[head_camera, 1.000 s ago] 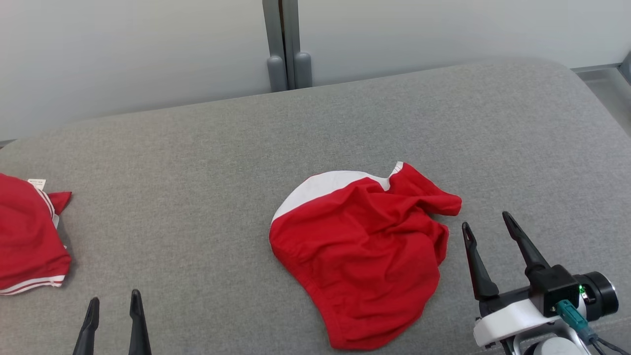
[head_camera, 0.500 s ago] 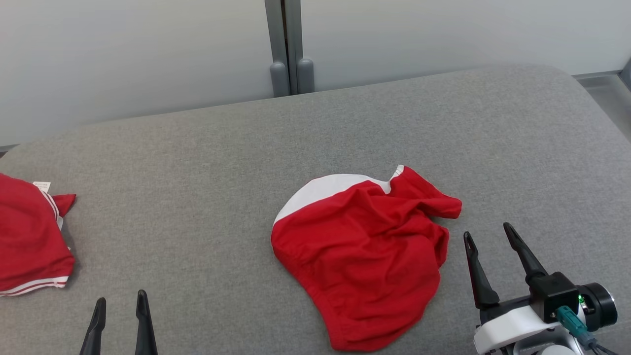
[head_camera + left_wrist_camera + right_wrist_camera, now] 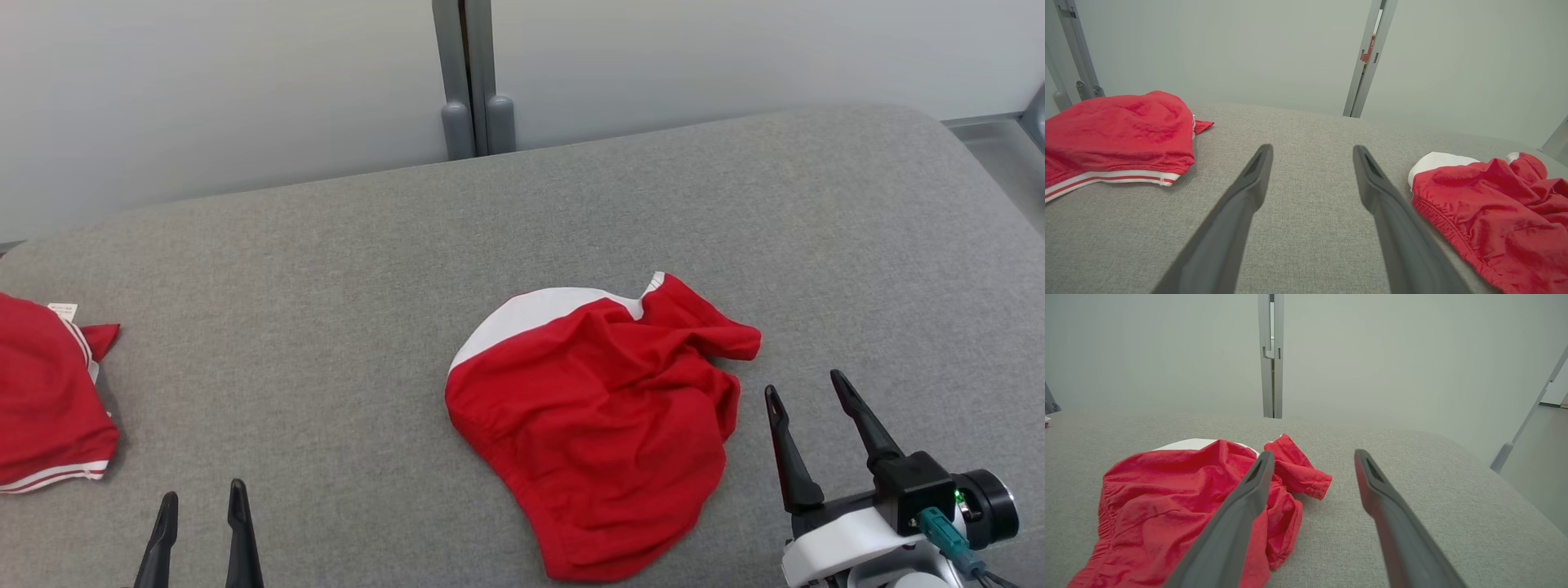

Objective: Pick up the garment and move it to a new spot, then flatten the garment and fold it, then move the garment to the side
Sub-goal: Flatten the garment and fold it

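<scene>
- Two sets of long dark fingers rise from the near edge of the head view. The left fingers (image 3: pixel 239 531) are at the lower left. The right fingers (image 3: pixel 790 457) are at the lower right, on a white and black wrist with a small green light.
- Both sets are released and spread wide, holding nothing, each over bare grey fabric.
- The garment (image 3: pixel 604 425) is crumpled red cloth with a gathered elastic edge and a white panel on its far side. It lies loose on the grey fabric-covered surface (image 3: pixel 326 269), a little right of the middle.
- The garment sits between the two sets of fingers. The right fingers stand just beside its right edge and apart from it; the left fingers are well apart from it.
- In the right wrist view one finger (image 3: pixel 1245 498) crosses in front of the red cloth, and a rolled hem pokes out toward the gap between the fingers.
- In the left wrist view the garment's elastic edge lies off to the right of the fingers (image 3: pixel 1239 204).
- Further left, cut off by the head view's left edge, lies a second red garment (image 3: pixel 45 392). It has white stripes along its hem and a small white label.
- Beyond the surface's rounded far edge stand pale wall panels (image 3: pixel 204 98), joined by a grey upright post (image 3: pixel 465 73).
</scene>
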